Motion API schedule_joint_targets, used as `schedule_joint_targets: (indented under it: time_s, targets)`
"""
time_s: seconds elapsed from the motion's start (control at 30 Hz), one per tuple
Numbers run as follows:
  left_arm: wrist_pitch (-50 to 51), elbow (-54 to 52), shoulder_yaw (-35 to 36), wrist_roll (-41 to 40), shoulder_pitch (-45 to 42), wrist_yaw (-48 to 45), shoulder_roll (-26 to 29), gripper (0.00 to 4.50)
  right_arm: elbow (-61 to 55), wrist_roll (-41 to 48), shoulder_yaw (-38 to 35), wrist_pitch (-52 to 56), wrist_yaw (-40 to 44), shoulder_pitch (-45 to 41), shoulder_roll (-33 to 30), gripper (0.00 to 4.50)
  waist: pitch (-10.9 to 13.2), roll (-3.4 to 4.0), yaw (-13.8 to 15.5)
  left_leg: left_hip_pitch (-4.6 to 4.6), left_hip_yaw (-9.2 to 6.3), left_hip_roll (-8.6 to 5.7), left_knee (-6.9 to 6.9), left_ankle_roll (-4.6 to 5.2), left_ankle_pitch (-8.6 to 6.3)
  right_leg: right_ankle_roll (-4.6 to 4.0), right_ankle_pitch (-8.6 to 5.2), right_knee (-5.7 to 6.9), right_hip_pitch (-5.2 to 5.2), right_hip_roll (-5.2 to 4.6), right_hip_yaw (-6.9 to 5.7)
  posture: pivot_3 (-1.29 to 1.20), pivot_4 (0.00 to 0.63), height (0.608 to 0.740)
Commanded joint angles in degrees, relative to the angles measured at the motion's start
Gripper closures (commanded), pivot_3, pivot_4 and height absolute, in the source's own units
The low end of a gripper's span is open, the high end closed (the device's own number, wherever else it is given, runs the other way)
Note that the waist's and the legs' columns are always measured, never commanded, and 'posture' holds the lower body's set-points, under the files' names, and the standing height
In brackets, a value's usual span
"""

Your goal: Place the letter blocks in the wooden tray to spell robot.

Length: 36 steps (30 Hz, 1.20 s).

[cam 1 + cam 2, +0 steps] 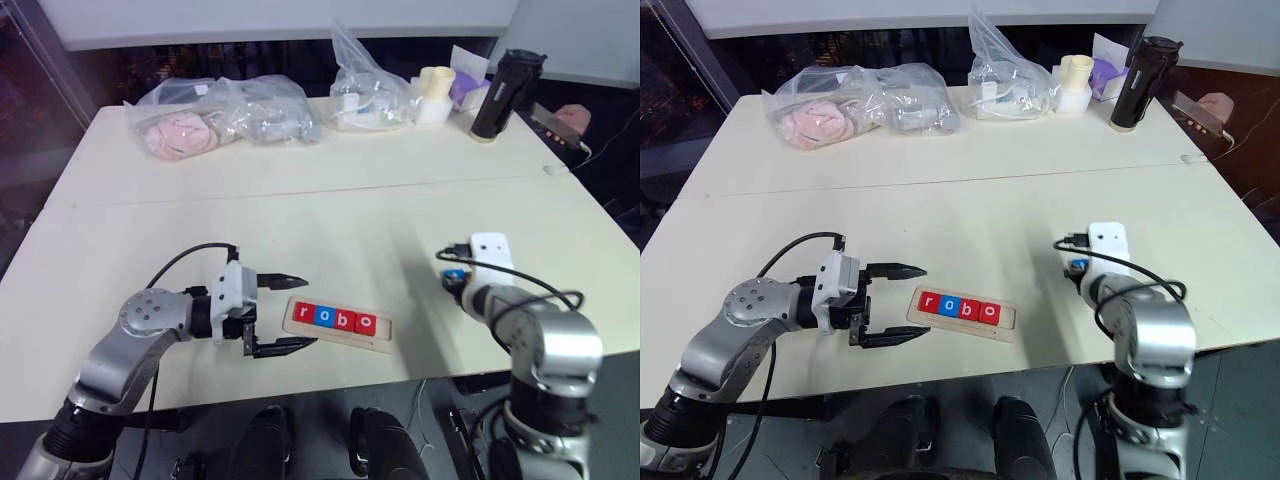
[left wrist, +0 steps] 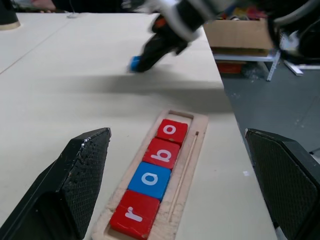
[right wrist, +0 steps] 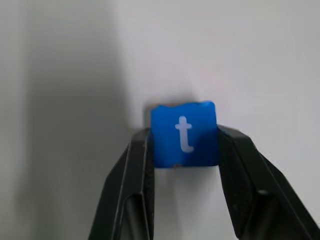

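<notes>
Right gripper [image 3: 184, 145] has its fingers clamped on the blue t block [image 3: 184, 134], clear in the right wrist view, just a blue speck from the head. Left gripper [image 1: 283, 313] sits wide open beside the wooden tray [image 2: 192, 150] on the tabletop [image 1: 330, 215], which reads r-o-b-o, last slot empty.

Lab workroom, pale worktable [image 1: 330, 200], bagged parts [image 1: 225, 118], cardboard box [image 2: 237, 34]

Left pincer [image 1: 282, 312] level, pointing toward 3 o'clock, fingers spread wide. Right pincer [image 3: 185, 145] angled down toward 10 o'clock, clamped on blue t block [image 3: 184, 133].
</notes>
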Motion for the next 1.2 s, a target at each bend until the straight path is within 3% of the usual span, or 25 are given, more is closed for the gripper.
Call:
schedule_joint_targets:
  time_s: [0.03,0.4,0.53,0.57,0.6,0.63,0.7,0.77,0.87,1.0,1.1,1.2]
  targets:
    - [-1.52,-0.43,0.21,-0.19,-0.76,-0.84,-0.27,0.0,-10.36,3.61,-1.76,1.47,1.93,5.13,-0.32,3.33,0.0,0.0,-0.13,0.01,-0.01,0.02,-0.01,0.0,0.0,0.0,0.0,0.01,0.0,0.04,-0.01,0.0,0.15,0.74]
    - [-1.81,0.27,0.1,0.07,-1.34,-1.96,-0.51,0.0,-13.33,5.64,-1.97,1.47,-1.61,10.43,3.6,3.33,0.0,0.0,-1.06,0.0,-0.01,0.07,0.06,-0.02,-0.01,-0.04,0.01,-0.03,-0.01,-0.09,-0.01,0.0,0.15,0.74]
    - [-1.69,0.22,0.25,0.1,-1.32,-2.09,-0.28,0.0,-13.34,6.7,-1.1,1.47,-0.67,10.08,1.85,1.25,0.0,0.0,-1.03,-0.14,0.0,0.06,-0.02,-0.02,-0.01,-0.03,0.01,-0.03,-0.16,-0.02,-0.02,0.0,0.15,0.74]
    - [-1.59,0.1,0.27,0.06,-1.26,-2.04,-0.25,0.0,-13.33,7.86,-0.25,1.47,1.22,9.55,-1.15,0.97,0.0,0.01,-1.03,-0.15,0.0,0.06,-0.02,-0.02,-0.01,-0.03,0.01,-0.04,-0.16,-0.02,-0.02,0.0,0.15,0.74]
    - [-1.51,-0.03,0.29,0.03,-1.19,-1.99,-0.22,0.0,-13.29,9.19,0.5,1.47,3.37,8.96,-4.46,0.4,0.02,0.04,-1.04,-0.18,0.01,0.05,-0.01,-0.02,-0.01,-0.03,0.01,-0.04,-0.17,-0.02,-0.03,0.0,0.15,0.74]
    - [-1.41,-0.2,0.31,-0.02,-1.09,-1.95,-0.18,0.0,-13.68,11.3,2.56,-0.05,7.72,8.53,-11.3,0.04,0.02,0.04,-1.07,-0.21,0.04,0.01,0.02,-0.01,0.0,-0.03,0.01,-0.04,-0.19,-0.06,-0.02,0.0,0.15,0.74]
    - [-1.31,-0.28,0.29,-0.1,-1.06,-1.98,-0.15,0.0,-13.32,14.3,5.09,-7.17,17.77,9.76,-25.05,0.04,0.11,0.18,-1.06,-0.23,0.03,-0.01,0.15,0.0,-0.01,-0.02,0.01,-0.07,-0.13,-0.1,-0.03,0.0,0.15,0.74]
    - [-1.29,-0.19,0.13,-0.1,-1.22,-2.05,-0.17,0.0,-9.89,13.66,4.63,-21.73,28.57,13.36,-36.11,0.04,0.08,0.06,-0.83,-0.23,0.02,-0.05,0.14,0.0,-0.01,0.16,-0.11,-0.14,-0.1,-0.15,-0.05,0.0,0.15,0.74]
    - [-1.14,-0.08,-0.32,-0.05,-1.72,-2.03,-0.4,0.0,-0.84,9.46,2.38,-47.68,42.89,20.41,-45.23,0.04,0.07,-0.07,-0.66,-0.15,-0.08,-0.01,0.06,-0.01,-0.01,0.28,-0.19,-0.23,0.02,-0.04,-0.19,0.0,0.15,0.74]
    - [-0.9,-0.03,-0.46,-0.1,-2.18,-2.03,-0.55,0.0,10.38,7.31,2.16,-65.84,50.96,22.6,-47.33,0.04,0.08,-0.08,-0.86,-0.14,-0.01,0.0,0.04,-0.01,-0.01,0.31,-0.19,-0.22,0.02,-0.03,-0.15,0.0,0.15,0.74]
    - [-0.8,-0.16,-0.35,-0.13,-2.4,-1.98,-0.49,0.0,26.52,5.81,7.21,-77.43,55.96,13.95,-45.37,0.04,0.14,-0.14,-1.18,-0.02,0.06,0.01,0.17,0.0,-0.01,0.3,-0.17,-0.18,0.12,-0.01,-0.09,0.0,0.15,0.74]
    - [-0.47,-0.82,0.04,-0.43,-1.97,-1.84,-0.12,0.0,34.01,5.2,10.57,-81.18,60.03,8.43,-44.46,0.04,0.15,-0.16,-1.04,0.03,0.05,0.02,0.31,0.0,-0.01,0.29,-0.16,-0.15,0.19,-0.03,-0.08,0.0,0.15,0.74]
